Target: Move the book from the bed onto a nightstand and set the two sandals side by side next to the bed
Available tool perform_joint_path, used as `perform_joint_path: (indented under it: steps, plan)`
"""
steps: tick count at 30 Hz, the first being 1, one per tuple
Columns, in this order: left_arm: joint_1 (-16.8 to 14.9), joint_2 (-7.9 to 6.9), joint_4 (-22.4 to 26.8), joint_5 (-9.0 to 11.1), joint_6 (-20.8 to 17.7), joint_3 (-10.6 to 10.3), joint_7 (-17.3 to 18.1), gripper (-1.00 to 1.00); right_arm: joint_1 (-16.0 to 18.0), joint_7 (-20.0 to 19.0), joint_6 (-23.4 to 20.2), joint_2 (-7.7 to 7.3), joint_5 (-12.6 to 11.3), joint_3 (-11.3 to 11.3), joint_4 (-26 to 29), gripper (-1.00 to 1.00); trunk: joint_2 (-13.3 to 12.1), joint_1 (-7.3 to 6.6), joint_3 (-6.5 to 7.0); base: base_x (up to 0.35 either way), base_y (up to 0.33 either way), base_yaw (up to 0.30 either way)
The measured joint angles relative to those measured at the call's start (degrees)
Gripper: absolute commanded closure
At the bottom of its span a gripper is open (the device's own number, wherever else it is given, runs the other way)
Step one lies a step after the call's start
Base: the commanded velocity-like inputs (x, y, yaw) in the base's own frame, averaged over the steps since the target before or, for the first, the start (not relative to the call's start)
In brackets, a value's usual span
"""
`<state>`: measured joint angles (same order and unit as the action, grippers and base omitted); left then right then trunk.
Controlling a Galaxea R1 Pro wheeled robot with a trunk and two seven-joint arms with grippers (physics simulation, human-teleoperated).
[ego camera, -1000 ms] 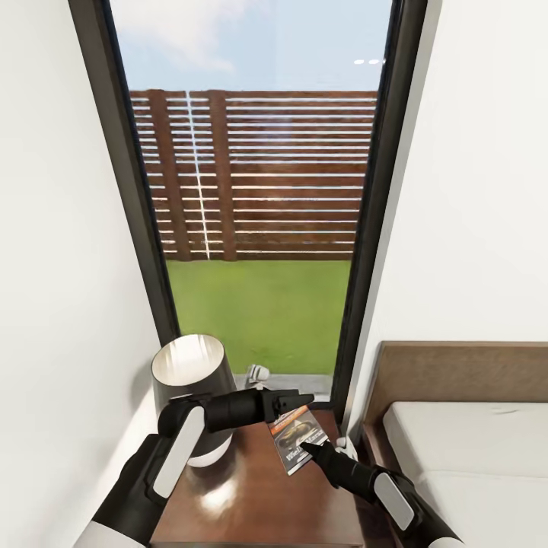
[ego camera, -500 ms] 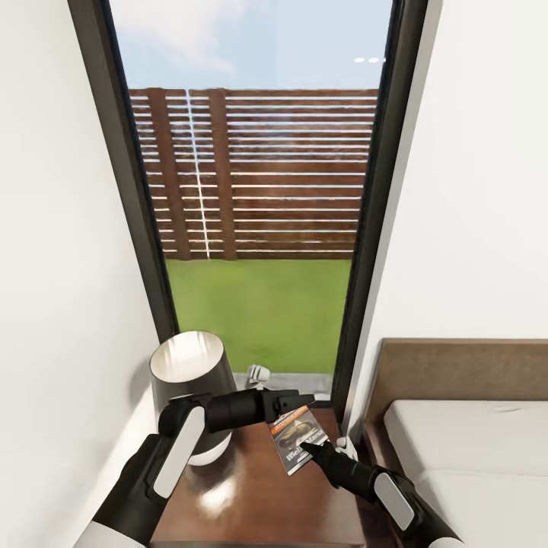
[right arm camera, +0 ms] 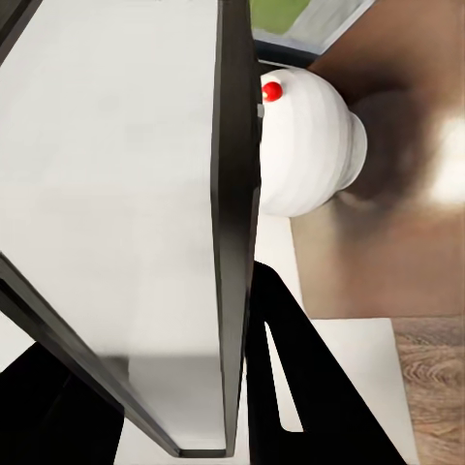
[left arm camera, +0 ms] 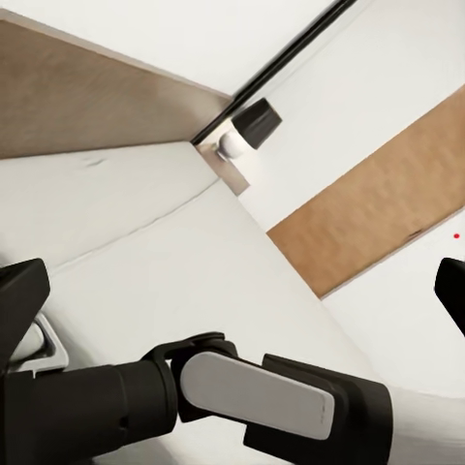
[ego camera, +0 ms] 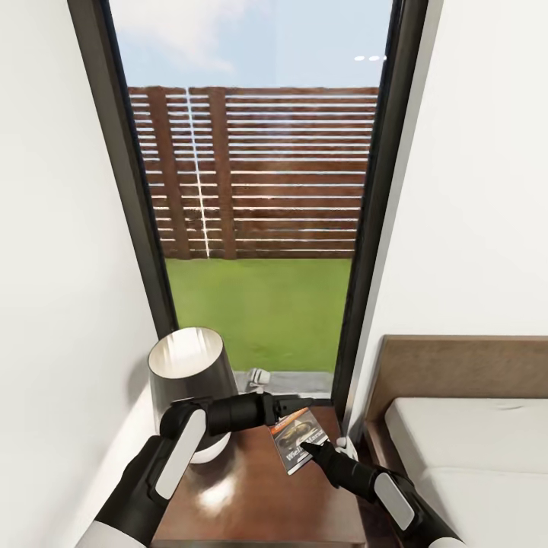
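The book [ego camera: 297, 435], dark grey with an orange band, is held tilted over the back right part of the nightstand [ego camera: 251, 487]. My right gripper [ego camera: 307, 447] is shut on its lower edge. In the right wrist view the book [right arm camera: 145, 194] runs edge-on between the black fingers [right arm camera: 291, 387]. I cannot tell whether it touches the glossy top. My left gripper [ego camera: 303, 401] hovers just behind the book, pointing toward the bed [ego camera: 472, 457]. Its fingers [left arm camera: 19, 300] stand wide apart, open and empty. The sandals are out of view.
A lamp with a dark shade [ego camera: 194, 377] and white ribbed base [right arm camera: 310, 145] takes the nightstand's left half. The black-framed window [ego camera: 259, 190] rises right behind it, white walls on both sides. The bed's brown headboard [ego camera: 457, 365] stands close on the right.
The whole picture has slid up slightly, so the camera moved. My left arm has sunk a touch. The book stays in my right gripper at the same spot.
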<state>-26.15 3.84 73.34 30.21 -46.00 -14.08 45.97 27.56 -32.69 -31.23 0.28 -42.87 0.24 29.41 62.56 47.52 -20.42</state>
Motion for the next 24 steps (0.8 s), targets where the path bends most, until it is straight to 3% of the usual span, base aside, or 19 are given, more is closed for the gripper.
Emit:
perform_joint_path:
  steps: [8,16,24]
  plan:
    - [0.0,-0.12,0.0,0.0,0.0,0.1,0.0,-1.00,0.0,0.0,-0.2,-0.01,-0.1,0.0,-0.2,1.00,3.2,1.76,-1.44,0.000,0.000,0.000]
    - [0.0,-0.12,0.0,0.0,0.0,0.1,0.0,-1.00,0.0,0.0,-4.6,0.00,-0.2,0.0,-0.3,1.00,6.4,3.52,-2.88,0.000,0.000,0.000]
    - [0.0,-0.10,0.0,0.0,0.0,0.1,0.0,-1.00,0.0,-0.1,-5.1,0.07,-0.2,0.0,-0.2,1.00,9.6,5.27,-4.31,0.000,0.000,0.000]
